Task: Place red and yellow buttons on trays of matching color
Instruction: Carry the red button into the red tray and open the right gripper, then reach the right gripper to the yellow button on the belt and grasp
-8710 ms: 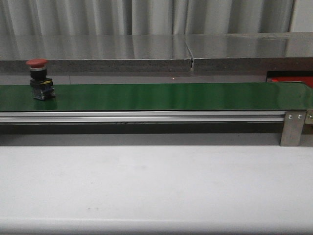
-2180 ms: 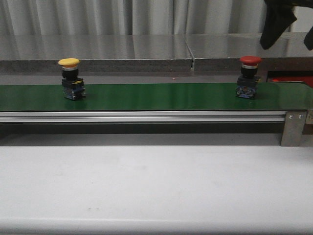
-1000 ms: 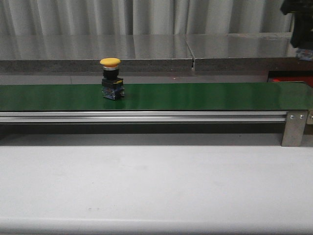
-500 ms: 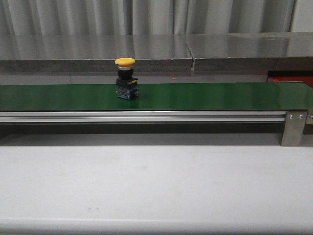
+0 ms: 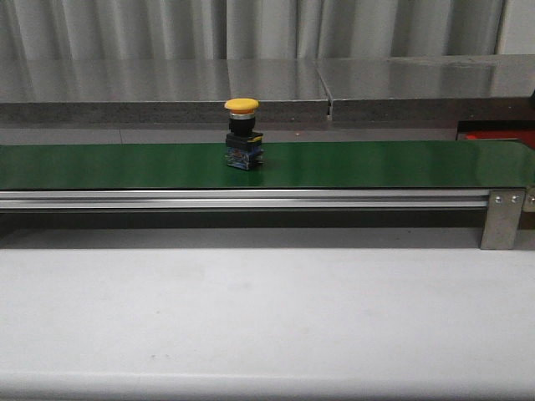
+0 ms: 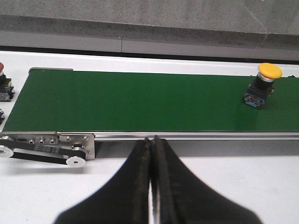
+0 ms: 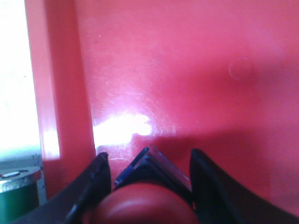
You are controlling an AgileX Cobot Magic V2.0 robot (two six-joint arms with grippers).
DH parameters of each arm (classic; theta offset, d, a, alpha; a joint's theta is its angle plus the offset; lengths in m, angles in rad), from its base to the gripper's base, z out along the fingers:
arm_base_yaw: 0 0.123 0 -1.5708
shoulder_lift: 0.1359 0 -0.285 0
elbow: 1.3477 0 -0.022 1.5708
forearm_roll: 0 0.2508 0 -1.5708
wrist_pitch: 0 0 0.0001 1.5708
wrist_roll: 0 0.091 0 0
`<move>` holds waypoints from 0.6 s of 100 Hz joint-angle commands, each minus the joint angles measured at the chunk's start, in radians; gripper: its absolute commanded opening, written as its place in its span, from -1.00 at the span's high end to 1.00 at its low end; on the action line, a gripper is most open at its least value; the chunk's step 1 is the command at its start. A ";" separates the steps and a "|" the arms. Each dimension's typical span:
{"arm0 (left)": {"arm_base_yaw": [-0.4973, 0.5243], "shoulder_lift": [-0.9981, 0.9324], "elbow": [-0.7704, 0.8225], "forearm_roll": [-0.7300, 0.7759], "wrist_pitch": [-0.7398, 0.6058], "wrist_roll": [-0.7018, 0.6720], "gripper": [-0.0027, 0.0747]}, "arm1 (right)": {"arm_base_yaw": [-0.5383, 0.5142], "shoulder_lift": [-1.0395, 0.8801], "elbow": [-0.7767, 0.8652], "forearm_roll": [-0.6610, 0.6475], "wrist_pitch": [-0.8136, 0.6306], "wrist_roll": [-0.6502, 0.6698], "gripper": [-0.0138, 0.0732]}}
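A yellow button (image 5: 242,134) stands upright on the green belt (image 5: 376,164), a little left of its middle in the front view; the left wrist view shows the same button (image 6: 262,85) on the belt's far part. The left gripper (image 6: 153,177) hangs over the white table (image 5: 267,317) in front of the belt, its jaws pressed together and empty. The right gripper (image 7: 147,186) is clamped on the red button (image 7: 142,204), holding it just above the red tray (image 7: 187,70); whether the button touches the tray cannot be told
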 commanded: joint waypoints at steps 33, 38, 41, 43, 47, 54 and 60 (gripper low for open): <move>-0.008 0.000 -0.026 -0.021 -0.074 -0.002 0.98 | -0.002 -0.049 -0.037 0.018 -0.040 -0.007 -0.62; -0.008 0.000 -0.026 -0.021 -0.074 -0.002 0.98 | -0.002 -0.050 -0.037 0.025 -0.040 -0.007 -0.72; -0.008 0.000 -0.026 -0.021 -0.074 -0.002 0.98 | -0.002 -0.051 -0.037 0.030 -0.041 -0.007 -0.76; -0.008 0.000 -0.026 -0.021 -0.074 -0.002 0.98 | -0.002 -0.051 -0.038 0.032 -0.044 -0.007 -0.78; -0.008 0.000 -0.026 -0.021 -0.074 -0.002 0.98 | -0.002 -0.051 -0.041 0.032 -0.043 -0.007 -0.79; -0.008 0.000 -0.026 -0.021 -0.074 -0.002 0.98 | -0.003 -0.056 -0.050 0.032 -0.031 -0.007 -0.79; -0.008 0.000 -0.026 -0.021 -0.074 -0.002 0.98 | -0.003 -0.065 -0.060 0.032 -0.019 -0.007 -0.78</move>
